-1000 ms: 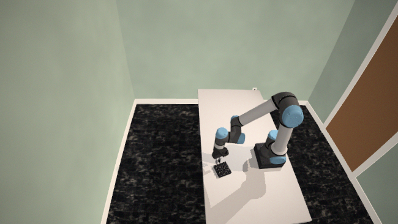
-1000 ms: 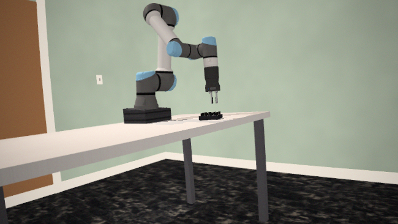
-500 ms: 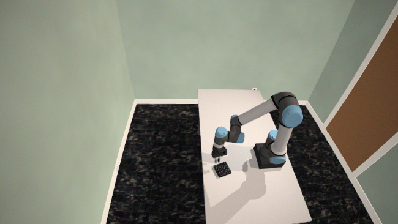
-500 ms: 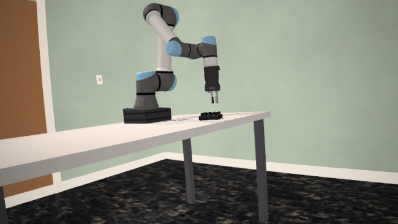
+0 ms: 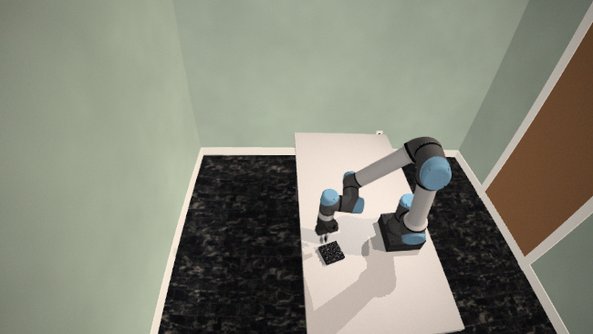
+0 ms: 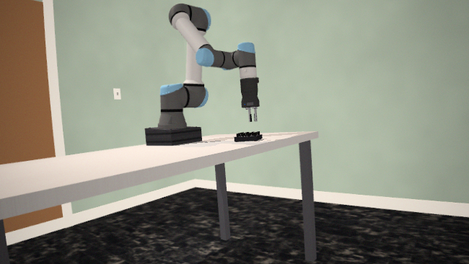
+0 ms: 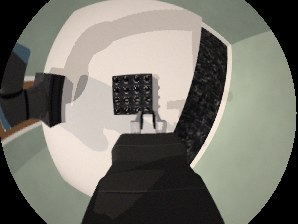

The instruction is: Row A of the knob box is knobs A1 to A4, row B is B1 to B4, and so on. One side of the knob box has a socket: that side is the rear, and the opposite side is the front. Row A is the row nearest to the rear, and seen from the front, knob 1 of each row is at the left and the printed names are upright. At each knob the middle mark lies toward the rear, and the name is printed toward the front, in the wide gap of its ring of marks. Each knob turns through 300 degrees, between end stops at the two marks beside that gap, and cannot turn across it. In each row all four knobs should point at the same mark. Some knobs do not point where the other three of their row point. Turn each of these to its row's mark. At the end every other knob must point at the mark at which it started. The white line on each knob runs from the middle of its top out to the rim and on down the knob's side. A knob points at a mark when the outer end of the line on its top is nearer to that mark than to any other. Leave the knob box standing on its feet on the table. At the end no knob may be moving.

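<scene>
Currently arm parked above the knob box, nothing touching it.

White counter (image 6: pixel 108 162) carries everything, largest first: the arm's black base block (image 6: pixel 149 138) sits toward the right edge in the top view, and the arm (image 5: pixel 383 166) reaches left across the counter, wrist pointing straight down. Jaws (image 6: pixel 252 116) are part-open with nothing between them, hanging well above the box, clear gap visible in the exterior view. Knob box (image 5: pixel 331 253) stands flat on the counter near its left edge, left of the base. Wrist view shows the box (image 7: pixel 135 94) just beyond the fingertips; knob lines and printed names are too small to read.
</scene>
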Tool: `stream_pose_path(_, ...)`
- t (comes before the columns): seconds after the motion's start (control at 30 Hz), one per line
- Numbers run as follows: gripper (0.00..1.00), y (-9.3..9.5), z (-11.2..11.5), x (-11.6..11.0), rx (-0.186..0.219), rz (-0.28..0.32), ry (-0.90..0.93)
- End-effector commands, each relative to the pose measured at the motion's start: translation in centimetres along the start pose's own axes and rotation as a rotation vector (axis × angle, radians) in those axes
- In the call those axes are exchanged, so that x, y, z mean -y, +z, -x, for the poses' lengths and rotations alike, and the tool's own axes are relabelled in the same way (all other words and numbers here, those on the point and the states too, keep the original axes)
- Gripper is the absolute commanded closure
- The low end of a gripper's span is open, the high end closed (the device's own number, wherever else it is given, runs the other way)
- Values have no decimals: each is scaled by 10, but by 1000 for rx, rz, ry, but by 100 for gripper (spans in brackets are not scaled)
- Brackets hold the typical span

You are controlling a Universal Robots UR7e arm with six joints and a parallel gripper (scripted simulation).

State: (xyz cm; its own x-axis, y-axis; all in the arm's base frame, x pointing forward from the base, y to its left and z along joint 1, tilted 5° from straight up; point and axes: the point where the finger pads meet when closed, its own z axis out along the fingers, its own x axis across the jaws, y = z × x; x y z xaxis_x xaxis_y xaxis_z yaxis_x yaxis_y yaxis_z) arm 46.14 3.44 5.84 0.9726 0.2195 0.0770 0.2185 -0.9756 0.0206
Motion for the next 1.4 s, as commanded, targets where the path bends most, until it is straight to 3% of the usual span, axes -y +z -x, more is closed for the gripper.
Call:
stream_pose_path(0.0, 54, 0, 0, 0, -1, 1, 0)
stream_pose_path(0.97, 54, 3, 0, 0, -1, 1, 0)
stream_pose_path(1.37, 54, 16, -1, 0, -1, 1, 0)
